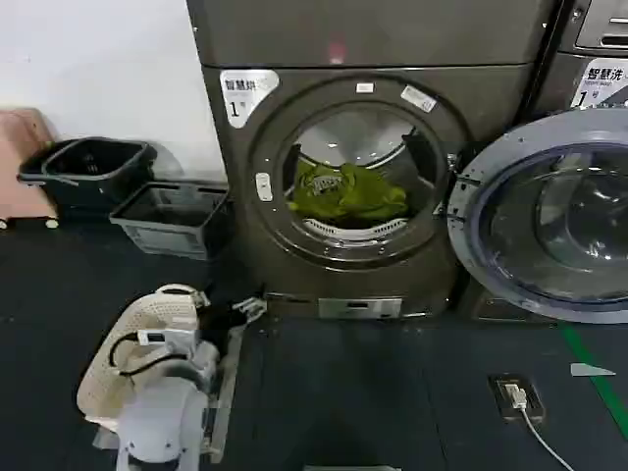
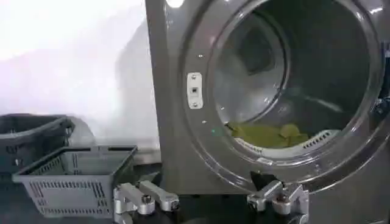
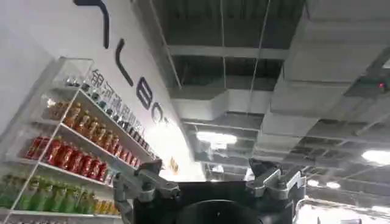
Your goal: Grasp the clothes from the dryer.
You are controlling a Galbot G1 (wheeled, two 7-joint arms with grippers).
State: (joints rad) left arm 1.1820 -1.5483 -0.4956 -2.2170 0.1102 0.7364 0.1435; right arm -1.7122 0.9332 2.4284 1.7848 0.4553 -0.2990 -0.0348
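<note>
The clothes [image 2: 268,134] lie ahead of and above the left gripper [image 2: 210,199], low in the drum of the dryer [image 1: 245,235]. Its fingers are spread wide, empty. The right gripper [image 3: 207,182], also open and empty, is pointed at the ceiling.

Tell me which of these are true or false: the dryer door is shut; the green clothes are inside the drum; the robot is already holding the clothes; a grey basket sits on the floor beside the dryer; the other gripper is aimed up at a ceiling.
1. The dryer has its door shut. False: the door is swung open to the side.
2. The clothes lie inside the drum. True.
3. The left gripper is holding the clothes. False: it is open, low in front of the porthole, apart from them.
4. A grey basket sits on the floor beside the dryer. True.
5. The right gripper points up toward a ceiling. True; it is open and holds nothing.
</note>
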